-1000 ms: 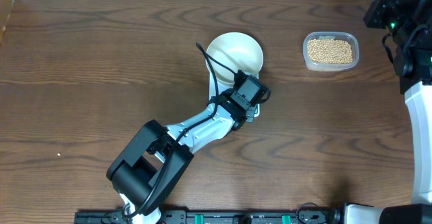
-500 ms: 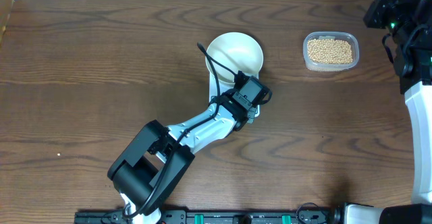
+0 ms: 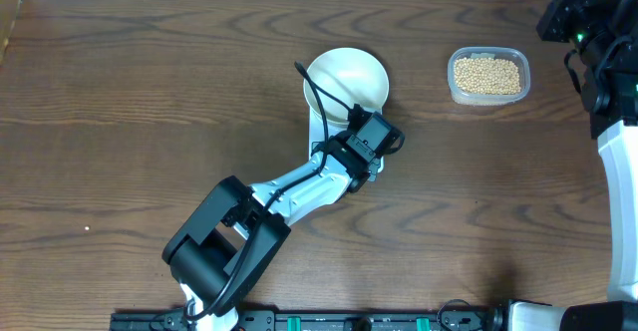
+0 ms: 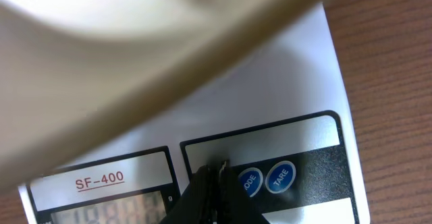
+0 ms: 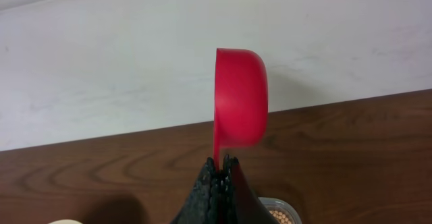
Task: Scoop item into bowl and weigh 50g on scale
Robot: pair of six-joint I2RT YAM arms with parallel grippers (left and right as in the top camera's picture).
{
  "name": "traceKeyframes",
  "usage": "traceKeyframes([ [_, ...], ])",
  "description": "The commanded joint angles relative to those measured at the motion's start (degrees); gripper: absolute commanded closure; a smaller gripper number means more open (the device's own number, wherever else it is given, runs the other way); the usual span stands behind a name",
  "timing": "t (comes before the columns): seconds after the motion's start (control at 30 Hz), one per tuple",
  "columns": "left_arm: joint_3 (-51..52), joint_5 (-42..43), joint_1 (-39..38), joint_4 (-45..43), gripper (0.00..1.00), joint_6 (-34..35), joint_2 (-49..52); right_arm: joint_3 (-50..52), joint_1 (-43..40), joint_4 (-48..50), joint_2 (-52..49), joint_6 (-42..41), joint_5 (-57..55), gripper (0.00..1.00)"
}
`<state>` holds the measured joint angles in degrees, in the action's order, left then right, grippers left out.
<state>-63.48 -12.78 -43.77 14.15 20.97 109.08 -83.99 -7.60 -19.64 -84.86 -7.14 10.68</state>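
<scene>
None of the beans [image 3: 487, 75] look scooped yet: I see my closed left gripper [image 4: 217, 172] poised over the scale [image 4: 283, 96] buttons at centre frame, bowl [image 3: 346, 79] seemingly empty, right gripper [image 5: 219, 162] clamping a red scoop [image 5: 239, 106].

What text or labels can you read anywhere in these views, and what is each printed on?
"SF-400": red underlined print on the scale, above its display.
"TARE": right blue button.
"ODE": left blue button, its first letter hidden by the left gripper.
Display digits: too faint to read.
Overhead and right wrist views: none.
</scene>
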Motion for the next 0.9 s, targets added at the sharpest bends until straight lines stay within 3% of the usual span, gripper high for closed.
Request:
traceKeyframes([
  [0.0, 1.0, 1.8, 0.4, 1.2, 0.93, -1.0, 0.8, -1.2, -0.2, 0.2, -0.2, 0.6, 0.2, 0.99],
  [0.47, 0.9, 1.7, 0.5, 1.6, 0.93, -1.7, -26.4, -1.2, -0.2, 0.9, -0.2, 0.6, 0.2, 0.99],
  [0.67, 0.9, 1.6, 2.1, 4.7, 0.93, -12.0, -31.1, -1.2, -0.2, 1.0, -0.2, 0.6, 0.2, 0.99],
  [0.87, 1.4, 1.6, 6.6, 15.6, 0.93, -13.9, -30.9, -1.2, -0.2, 1.0, -0.2, 0.6, 0.2, 0.99],
])
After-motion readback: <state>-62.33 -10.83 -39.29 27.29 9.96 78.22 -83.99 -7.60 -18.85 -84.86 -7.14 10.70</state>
